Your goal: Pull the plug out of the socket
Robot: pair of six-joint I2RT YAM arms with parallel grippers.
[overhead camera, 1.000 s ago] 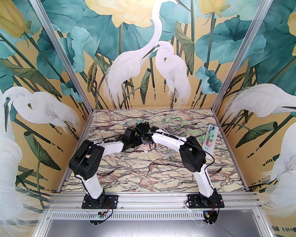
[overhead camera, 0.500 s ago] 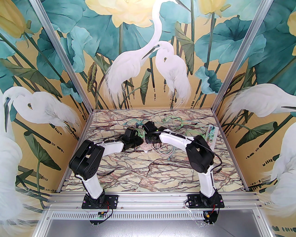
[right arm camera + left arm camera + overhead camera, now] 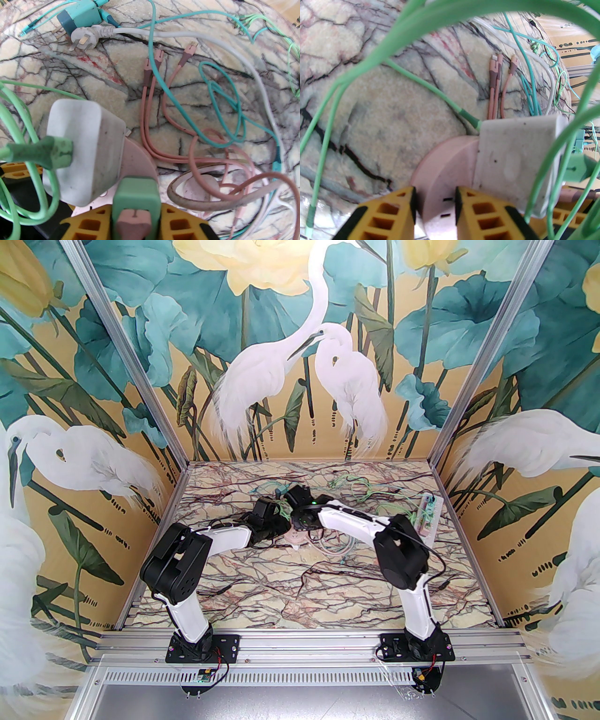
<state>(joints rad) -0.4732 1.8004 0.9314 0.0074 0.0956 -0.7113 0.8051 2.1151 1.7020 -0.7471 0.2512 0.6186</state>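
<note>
The pink round socket (image 3: 445, 164) is seen on the marble table (image 3: 328, 596), near its middle, where the two arms meet. It is held at its rim by the left gripper (image 3: 435, 201). Its yellow fingers (image 3: 389, 211) are closed to a narrow gap, and the edge of the pink disc is clamped between them.

A white charger (image 3: 86, 150) is plugged into the top of the socket, and a green cable (image 3: 37, 150) is led out of it in wide loops. Just beside the charger the green plug (image 3: 136, 192) is found, with a pink connector (image 3: 133, 222) set in its back. This plug is gripped by the right gripper (image 3: 137, 218), whose yellow fingers (image 3: 180, 220) are pressed on its two sides. The plug is located at the edge of the socket. Whether its pins are inside the socket cannot be told.

On the table behind, a white three-pin plug (image 3: 84, 39) and a teal adapter (image 3: 79, 16) are laid close together. Three pink cable ends (image 3: 154, 61) are spread near a teal cable (image 3: 220, 103). A long power strip (image 3: 429, 514) is placed near the right wall, well apart from the socket.
</note>
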